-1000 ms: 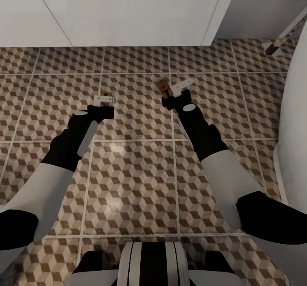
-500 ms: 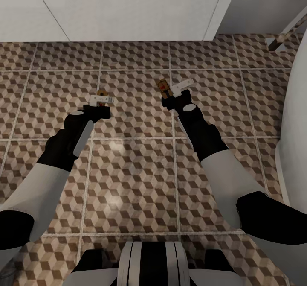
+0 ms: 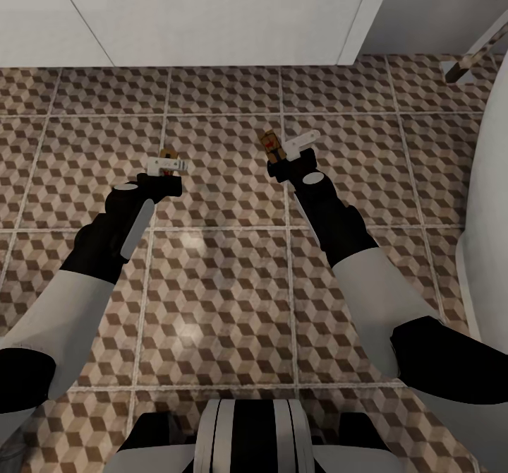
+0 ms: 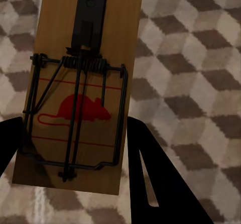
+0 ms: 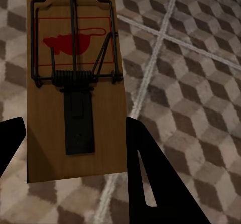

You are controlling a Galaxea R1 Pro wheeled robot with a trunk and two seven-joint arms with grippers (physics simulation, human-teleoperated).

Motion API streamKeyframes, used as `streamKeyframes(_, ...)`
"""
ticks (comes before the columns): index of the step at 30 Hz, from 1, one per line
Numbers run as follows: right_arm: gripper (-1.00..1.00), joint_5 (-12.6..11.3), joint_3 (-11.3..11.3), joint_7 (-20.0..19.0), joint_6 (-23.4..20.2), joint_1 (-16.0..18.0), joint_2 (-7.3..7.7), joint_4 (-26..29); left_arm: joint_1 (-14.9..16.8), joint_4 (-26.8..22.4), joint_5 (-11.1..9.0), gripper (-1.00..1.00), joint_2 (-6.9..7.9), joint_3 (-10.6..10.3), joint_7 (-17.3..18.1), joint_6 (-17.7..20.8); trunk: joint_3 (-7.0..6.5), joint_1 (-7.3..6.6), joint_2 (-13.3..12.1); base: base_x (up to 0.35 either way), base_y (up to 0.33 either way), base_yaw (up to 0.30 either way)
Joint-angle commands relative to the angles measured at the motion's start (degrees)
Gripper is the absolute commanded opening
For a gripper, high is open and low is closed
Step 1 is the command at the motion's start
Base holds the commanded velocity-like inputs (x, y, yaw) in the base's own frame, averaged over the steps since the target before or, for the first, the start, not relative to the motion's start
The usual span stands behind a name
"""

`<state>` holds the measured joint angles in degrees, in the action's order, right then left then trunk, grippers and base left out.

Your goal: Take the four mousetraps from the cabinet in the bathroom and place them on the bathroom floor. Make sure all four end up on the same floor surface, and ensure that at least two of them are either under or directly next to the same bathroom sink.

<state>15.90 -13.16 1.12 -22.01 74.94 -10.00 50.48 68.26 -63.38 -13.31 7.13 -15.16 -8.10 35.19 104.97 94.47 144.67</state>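
Over the last second I moved the left tool (image 3: 169,167) slightly to the left; right tool (image 3: 286,150) held; each pinched a mousetrap (image 4: 75,91) (image 5: 75,83) above the bathroom floor (image 3: 226,282) before it; none placed yet.

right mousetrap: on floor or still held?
Held. The mousetrap sits between the right gripper's fingers, with floor tiles behind.

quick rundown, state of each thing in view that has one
left end effector: shut on left mousetrap, above the tiles
left mousetrap: held between the fingers, spring bar lying flat on the board
right end effector: shut on right mousetrap
right mousetrap: held between the fingers, not yet set down
bathroom floor: bare tiles below both arms
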Motion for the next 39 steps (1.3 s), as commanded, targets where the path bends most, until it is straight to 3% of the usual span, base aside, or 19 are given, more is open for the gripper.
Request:
streamKeyframes(1,-1.00,0.4,-0.1,0.1,-0.4,0.0,0.00,0.1,0.0,-0.1,-0.4,-1.00,0.08,-0.2,-0.5,0.2,0.03,0.02,0.0,0.000,0.000,0.000)
streamKeyframes(22,-1.00,0.5,-0.1,0.2,-0.4,0.0,0.00,0.1,-0.1,0.0,-0.5,-1.00,0.08,-0.2,-0.5,0.4,0.03,0.17,0.1,0.003,0.000,0.000)
streamKeyframes(36,-1.00,0.4,-0.1,0.2,-0.3,-0.2,0.00,-1.3,-0.3,-0.1,-0.5,-1.00,0.08,-0.2,-0.5,0.4,0.03,0.17,0.1,0.259,0.000,0.000)
streamKeyframes(39,-1.00,0.4,-0.1,0.1,-0.2,-0.2,0.00,-5.6,-0.3,0.0,-0.5,-1.00,0.08,-0.2,-0.5,0.3,0.03,0.17,0.1,0.030,0.000,0.000)
